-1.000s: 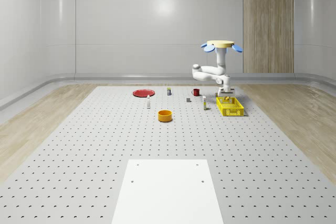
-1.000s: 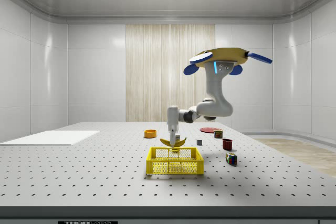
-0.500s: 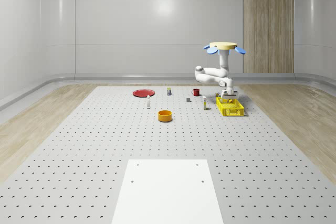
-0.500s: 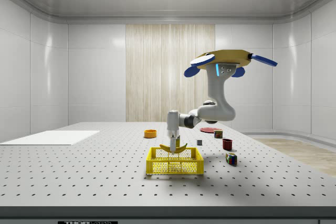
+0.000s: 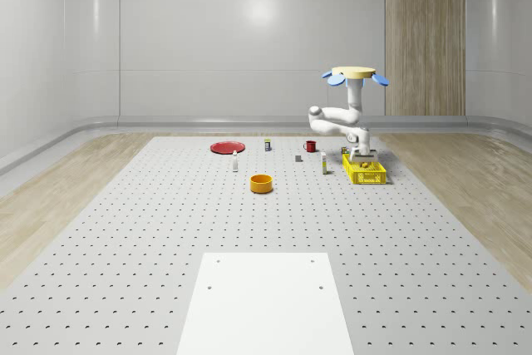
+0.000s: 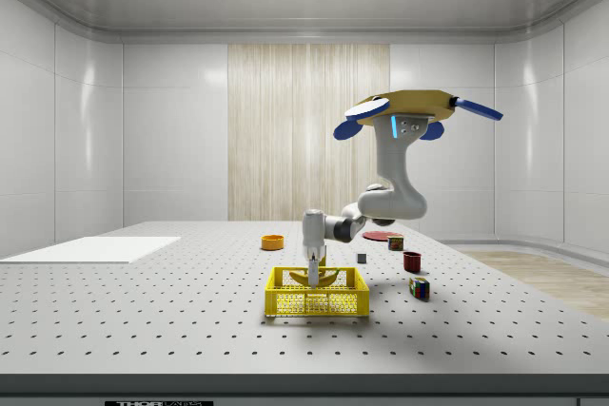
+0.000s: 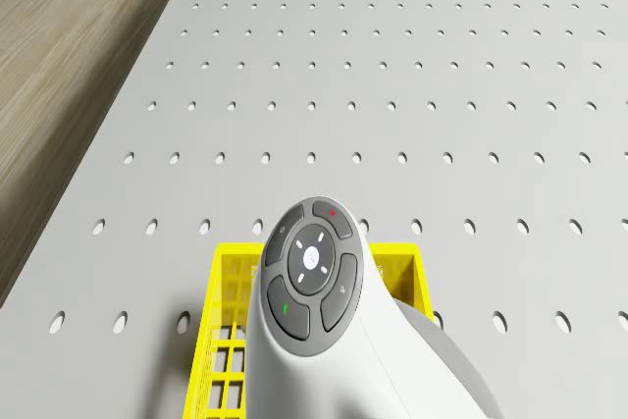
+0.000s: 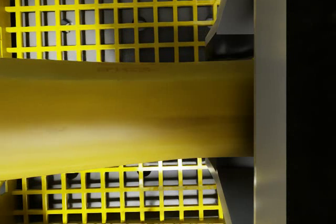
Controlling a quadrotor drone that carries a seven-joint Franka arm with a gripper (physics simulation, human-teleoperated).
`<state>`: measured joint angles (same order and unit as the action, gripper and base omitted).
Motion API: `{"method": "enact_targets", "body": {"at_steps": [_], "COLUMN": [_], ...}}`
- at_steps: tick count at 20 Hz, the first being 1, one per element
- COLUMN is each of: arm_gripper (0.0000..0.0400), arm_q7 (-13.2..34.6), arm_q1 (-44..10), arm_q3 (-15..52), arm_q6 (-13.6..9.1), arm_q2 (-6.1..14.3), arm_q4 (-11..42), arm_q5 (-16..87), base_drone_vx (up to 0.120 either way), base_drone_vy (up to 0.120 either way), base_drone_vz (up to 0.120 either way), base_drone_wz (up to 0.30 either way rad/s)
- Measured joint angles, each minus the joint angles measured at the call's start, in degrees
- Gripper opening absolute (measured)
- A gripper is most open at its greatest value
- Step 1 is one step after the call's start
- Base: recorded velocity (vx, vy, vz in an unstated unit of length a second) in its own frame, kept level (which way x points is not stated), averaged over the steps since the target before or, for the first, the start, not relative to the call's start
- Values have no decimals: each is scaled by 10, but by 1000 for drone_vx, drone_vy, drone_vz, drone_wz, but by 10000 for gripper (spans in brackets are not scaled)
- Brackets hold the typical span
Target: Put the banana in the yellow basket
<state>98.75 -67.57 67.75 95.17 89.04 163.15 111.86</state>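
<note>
The drone (image 6: 407, 106) is seen hovering above the worktop (image 6: 143, 311), just beside the basket (image 6: 317, 293) toward the side view's right, with its arm bent down and across. The tool (image 6: 315, 265) is lowered into the basket's open top and is closed on the banana (image 6: 318, 276), which is held at about rim level, not yet resting on the mesh floor. In the wrist view the banana (image 8: 121, 111) is shown lying crosswise between the two fingers (image 8: 233, 14), gripped near its middle, with the basket's grid (image 8: 110, 19) close beneath.

The banana is judged to be light, fairly firm but easily bruised, with a smooth curved skin that could turn in a tight grip. A hold at the thick middle, as here, is judged best; only gentle pressure is called for. A short drop onto the mesh should do no harm. A mug (image 6: 412, 261) and an orange bowl (image 6: 273, 241) stand well apart.
</note>
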Motion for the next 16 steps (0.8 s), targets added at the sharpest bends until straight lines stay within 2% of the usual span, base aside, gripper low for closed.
{"method": "enact_targets", "body": {"at_steps": [3,6,10,16], "arm_gripper": [292,349,381,395], "arm_q7": [-6,-12,-17,-20], "arm_q1": [-2,-1,6,13], "arm_q3": [-13,-10,13,46], "arm_q6": [4,2,-9,-23], "arm_q2": [-2,-4,-6,-8], "arm_q4": [-4,-3,5,15], "arm_q5": [11,8,-14,-45], "base_drone_vx": [0,0,0,0], "base_drone_vy": [0,0,0,0], "base_drone_vz": [0,0,0,0], "base_drone_wz": [0,0,0,0]}}
